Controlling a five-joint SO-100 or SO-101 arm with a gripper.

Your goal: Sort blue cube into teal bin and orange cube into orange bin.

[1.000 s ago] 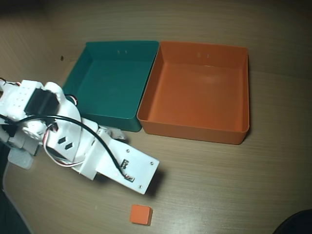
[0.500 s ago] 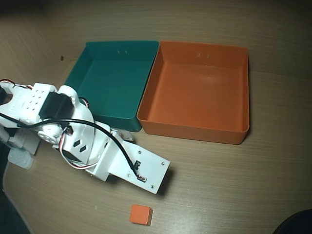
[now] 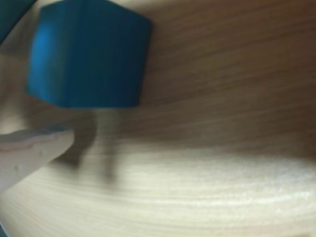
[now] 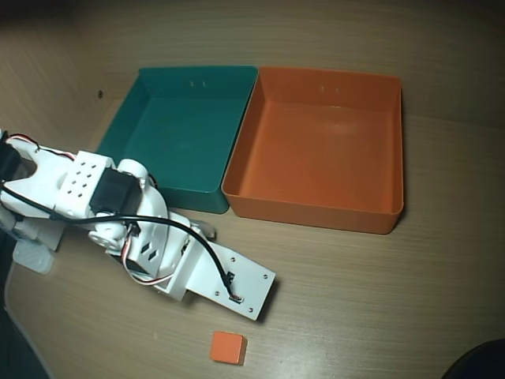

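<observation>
The jaws are open, but how far is not possible to judge: the wrist view shows one pale finger (image 3: 29, 150) just below the blue cube (image 3: 89, 54), above the tabletop (image 3: 222, 148). The orange cube (image 4: 228, 347) lies near the arm (image 4: 158, 245).

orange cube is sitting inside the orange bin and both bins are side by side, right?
Not quite. The overhead view shows the orange cube on the bare wooden table, in front of the arm and well clear of the orange bin, which holds nothing. The rest stands: the orange bin and the teal bin do sit side by side.
</observation>
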